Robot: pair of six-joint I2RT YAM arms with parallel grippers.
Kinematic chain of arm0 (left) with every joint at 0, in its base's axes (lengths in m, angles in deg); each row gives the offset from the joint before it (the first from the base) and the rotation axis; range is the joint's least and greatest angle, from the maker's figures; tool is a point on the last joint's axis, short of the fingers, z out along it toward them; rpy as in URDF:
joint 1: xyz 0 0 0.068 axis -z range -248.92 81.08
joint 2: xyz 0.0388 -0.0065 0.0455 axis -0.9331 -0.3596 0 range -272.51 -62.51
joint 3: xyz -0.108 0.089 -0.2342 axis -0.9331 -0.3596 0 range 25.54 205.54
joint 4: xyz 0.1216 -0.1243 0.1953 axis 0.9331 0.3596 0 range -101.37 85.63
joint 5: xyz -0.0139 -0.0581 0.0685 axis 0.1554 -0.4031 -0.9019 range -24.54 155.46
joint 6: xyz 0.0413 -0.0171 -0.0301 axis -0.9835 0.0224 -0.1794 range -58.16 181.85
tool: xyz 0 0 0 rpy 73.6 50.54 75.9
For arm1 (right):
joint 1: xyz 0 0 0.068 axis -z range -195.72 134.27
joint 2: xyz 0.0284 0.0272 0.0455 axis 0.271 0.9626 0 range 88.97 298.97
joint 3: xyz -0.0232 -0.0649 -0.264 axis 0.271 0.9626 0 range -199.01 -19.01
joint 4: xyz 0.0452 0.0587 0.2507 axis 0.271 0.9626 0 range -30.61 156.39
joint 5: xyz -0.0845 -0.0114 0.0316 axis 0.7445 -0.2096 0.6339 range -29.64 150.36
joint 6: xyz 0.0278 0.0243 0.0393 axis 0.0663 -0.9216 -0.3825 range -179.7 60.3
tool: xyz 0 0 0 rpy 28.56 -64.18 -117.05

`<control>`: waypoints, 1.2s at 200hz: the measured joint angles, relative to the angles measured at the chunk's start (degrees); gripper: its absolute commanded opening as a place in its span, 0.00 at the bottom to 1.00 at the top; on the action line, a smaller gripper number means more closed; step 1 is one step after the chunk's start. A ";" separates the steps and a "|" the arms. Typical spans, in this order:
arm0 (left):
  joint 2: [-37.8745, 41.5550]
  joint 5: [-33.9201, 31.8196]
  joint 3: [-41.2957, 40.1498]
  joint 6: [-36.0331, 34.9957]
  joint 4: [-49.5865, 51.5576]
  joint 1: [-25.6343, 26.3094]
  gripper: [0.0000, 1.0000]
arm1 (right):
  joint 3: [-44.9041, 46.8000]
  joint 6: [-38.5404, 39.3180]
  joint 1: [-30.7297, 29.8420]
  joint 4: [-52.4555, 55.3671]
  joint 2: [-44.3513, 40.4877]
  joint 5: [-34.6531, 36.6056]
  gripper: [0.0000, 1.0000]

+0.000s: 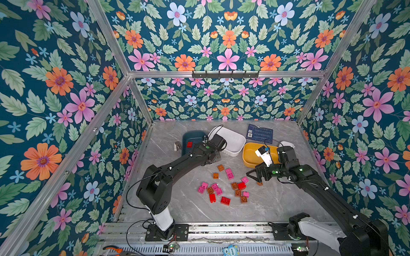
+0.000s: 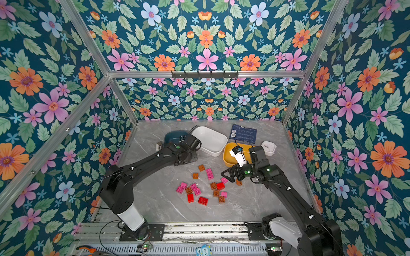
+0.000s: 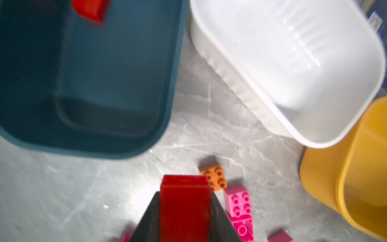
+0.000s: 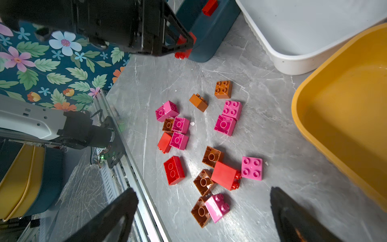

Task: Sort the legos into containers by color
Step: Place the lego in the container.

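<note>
Grey marble tabletop (image 1: 177, 199): my left gripper (image 3: 185, 196) clenches a red studded plastic brick (image 3: 185, 211). My right gripper (image 1: 254, 178), right of centre, stands released.

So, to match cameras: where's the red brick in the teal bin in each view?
In a top view: red brick beside the left arm.
In a top view: hidden behind that arm.
Left wrist: brick in the teal bin, cropped.
Right wrist: same bin.
Landmark: white bin.
</note>
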 measured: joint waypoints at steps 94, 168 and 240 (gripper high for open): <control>-13.27 -3.89 6.73 -25.20 -0.22 -17.11 0.32 | -0.31 -0.74 0.00 -0.83 0.15 -0.07 0.99; -18.71 -6.64 10.78 -29.94 -1.90 -18.88 0.67 | -0.31 -1.01 0.00 -0.98 1.16 -0.07 0.99; -5.07 0.35 6.58 -25.29 1.46 -15.82 0.78 | -0.79 -0.74 0.02 -0.94 1.31 0.35 0.99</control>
